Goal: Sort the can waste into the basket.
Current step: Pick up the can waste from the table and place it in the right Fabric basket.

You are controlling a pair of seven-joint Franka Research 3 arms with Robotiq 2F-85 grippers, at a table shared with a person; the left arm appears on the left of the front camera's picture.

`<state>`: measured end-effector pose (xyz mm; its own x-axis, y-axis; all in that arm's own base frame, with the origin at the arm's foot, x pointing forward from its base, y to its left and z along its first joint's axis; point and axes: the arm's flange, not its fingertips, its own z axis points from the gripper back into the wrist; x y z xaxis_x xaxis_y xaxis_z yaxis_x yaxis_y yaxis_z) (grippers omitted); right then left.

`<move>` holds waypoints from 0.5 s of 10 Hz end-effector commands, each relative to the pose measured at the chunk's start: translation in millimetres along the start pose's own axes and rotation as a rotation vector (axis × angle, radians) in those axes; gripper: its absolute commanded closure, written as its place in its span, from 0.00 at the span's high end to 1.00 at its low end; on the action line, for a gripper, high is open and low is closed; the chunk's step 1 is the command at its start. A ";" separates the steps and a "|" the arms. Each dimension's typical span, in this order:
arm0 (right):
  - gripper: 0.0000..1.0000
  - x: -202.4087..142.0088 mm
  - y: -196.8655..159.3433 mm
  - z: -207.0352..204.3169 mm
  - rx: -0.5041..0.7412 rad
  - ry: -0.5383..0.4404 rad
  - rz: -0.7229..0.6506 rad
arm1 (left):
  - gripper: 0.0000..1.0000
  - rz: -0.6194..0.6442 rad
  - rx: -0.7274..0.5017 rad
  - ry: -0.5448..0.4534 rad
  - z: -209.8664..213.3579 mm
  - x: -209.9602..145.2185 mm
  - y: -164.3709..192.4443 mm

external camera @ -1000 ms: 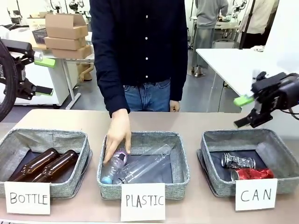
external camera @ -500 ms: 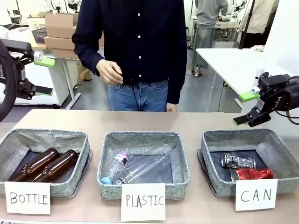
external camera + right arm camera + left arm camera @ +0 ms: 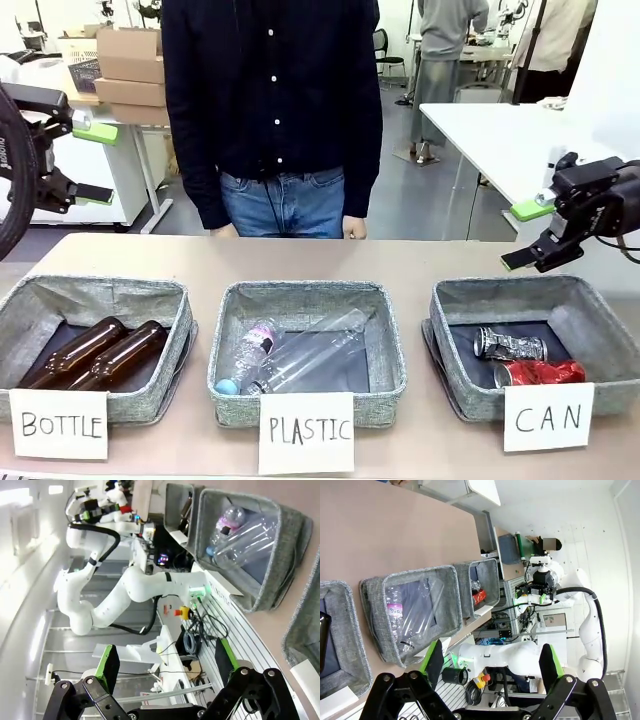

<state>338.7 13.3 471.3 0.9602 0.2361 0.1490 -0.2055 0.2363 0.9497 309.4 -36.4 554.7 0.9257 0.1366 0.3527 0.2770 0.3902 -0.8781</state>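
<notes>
**Cans in the CAN bin, both arms empty**

- Item 1: red can [image 3: 541, 373], crushed, shiny. Lies in the basket [image 3: 590, 330] carded "CAN", near its front wall, right end of the surface [image 3: 420, 258].
- Item 2: silver can [image 3: 510, 346], dark printing. Same basket, just behind the red one; cannot tell if they touch.
- Handling (my guess): both light, thin metal, already dented so stiff along the creases, sharp-ish edges poss. Smooth skin, may slip. Best hold looks to be across the flattened middle, not the ends. Low break risk.
- Right gripper [image 3: 528, 235]: raised above the basket's far rim, apart from it. Fingers [image 3: 107, 666] spread wide in its wrist cam, nothing between, touching nothing.
- Left gripper [image 3: 92, 162]: up at the far left, well clear of the bins. Fingers [image 3: 434, 660] wide apart too, empty.
- Other bins: "BOTTLE" w/ two brown bottles [image 3: 100, 352]; "PLASTIC" w/ clear bottles [image 3: 290, 358].
- Person [image 3: 272, 110] stands at far side, hands down by the edge.
- Status (judged): no loose cans left on the surface; sort looks done.
</notes>
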 end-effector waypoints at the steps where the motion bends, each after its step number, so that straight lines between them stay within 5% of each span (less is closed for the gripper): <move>1: 1.00 0.6 4.0 0.6 -0.018 0.001 -0.020 | 1.00 0.001 -0.018 -0.001 0.2 0.3 -1.7; 5: 1.00 0.6 4.0 0.6 -0.018 0.001 -0.020 | 1.00 0.001 -0.018 -0.001 0.2 0.3 -1.7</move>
<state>338.7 13.1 471.3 0.9604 0.2355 0.1490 -0.2053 0.2365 0.9497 309.4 -36.4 554.7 0.9257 0.1366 0.3527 0.2770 0.3902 -0.8781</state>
